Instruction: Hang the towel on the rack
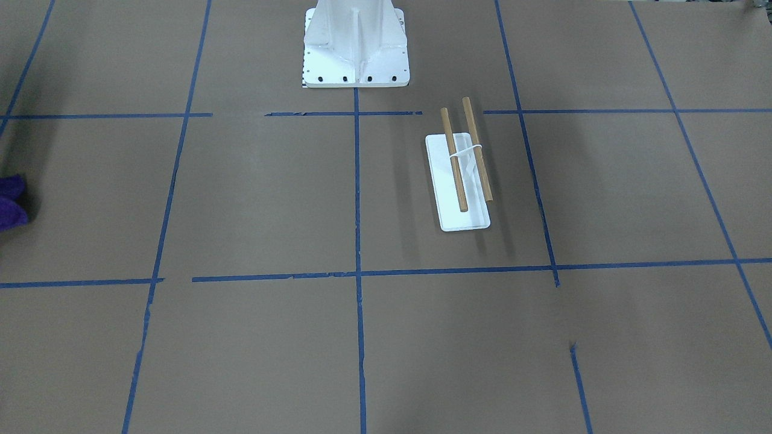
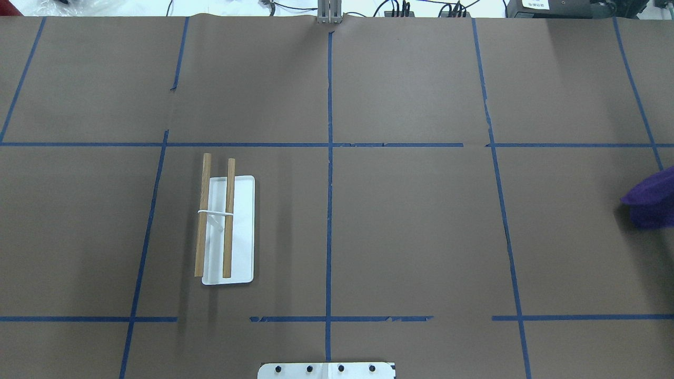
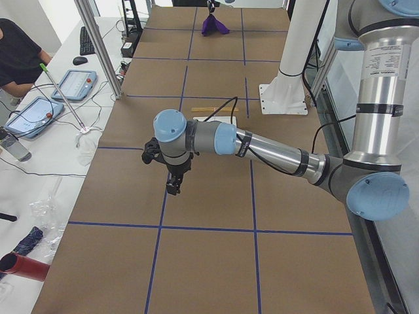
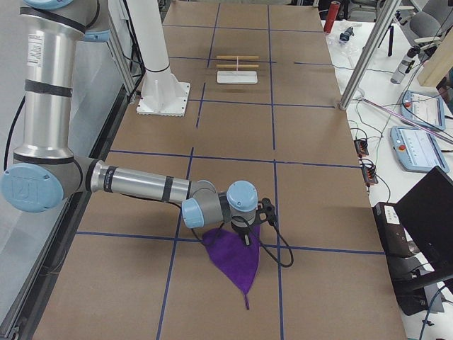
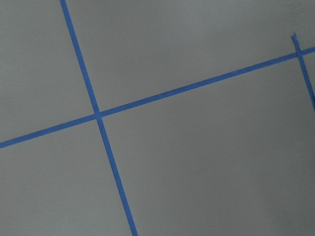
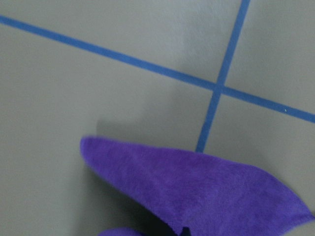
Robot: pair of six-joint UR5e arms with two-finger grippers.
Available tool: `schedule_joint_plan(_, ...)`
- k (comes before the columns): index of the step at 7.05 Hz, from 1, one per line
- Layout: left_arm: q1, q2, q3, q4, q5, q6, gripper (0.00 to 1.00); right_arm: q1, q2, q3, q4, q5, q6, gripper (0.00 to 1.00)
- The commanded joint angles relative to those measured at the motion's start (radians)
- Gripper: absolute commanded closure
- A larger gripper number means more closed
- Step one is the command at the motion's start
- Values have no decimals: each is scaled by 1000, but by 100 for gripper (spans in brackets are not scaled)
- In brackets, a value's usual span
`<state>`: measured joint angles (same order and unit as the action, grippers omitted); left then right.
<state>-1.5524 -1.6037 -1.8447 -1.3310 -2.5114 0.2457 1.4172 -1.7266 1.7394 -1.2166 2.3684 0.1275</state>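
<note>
The towel (image 4: pixel 237 258) is out at the table's (image 2: pixel 410 237) right end, right under the right pincer (image 4: pixel 244 237). It peaks there and falls away to a point, and the shadow beneath it in the wrist view suggests that at least part of it is off the surface. I'd guess it is pinched by an edge or corner so its weight pulls it long and flat for draping. Both side cameras catch that pincer, and it is clamped on the cloth.

The rack (image 2: pixel 228 237) sits on the left half, well apart from the towel. Its two wooden bars run near to far above a white base (raised, presumably, so cloth can hang down either side). Nothing hangs on it yet, so the carry across lies ahead.

The left pincer (image 3: pixel 173 186) hovers over bare table further left. It is perhaps parked clear of the rack, and I cannot tell whether its fingers stand apart or together.
</note>
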Motion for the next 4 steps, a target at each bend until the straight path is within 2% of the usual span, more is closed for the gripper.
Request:
schedule_joint_plan(1, 0, -52, 3, 0, -122, -151, 0, -114, 59, 205, -29, 11, 345, 100)
schedule_joint_plan(2, 3, -127, -2, 0, -121, -330, 0, -165, 131, 235, -29, 21, 459, 100)
schedule_joint_plan(3, 38, -162, -8, -48, -122, -424, 0, -217, 212, 252, -35, 21, 597, 100)
schedule_joint_plan(4, 72, -166, -8, -168, -129, -477, 0, -271, 320, 253, -61, 14, 767, 100)
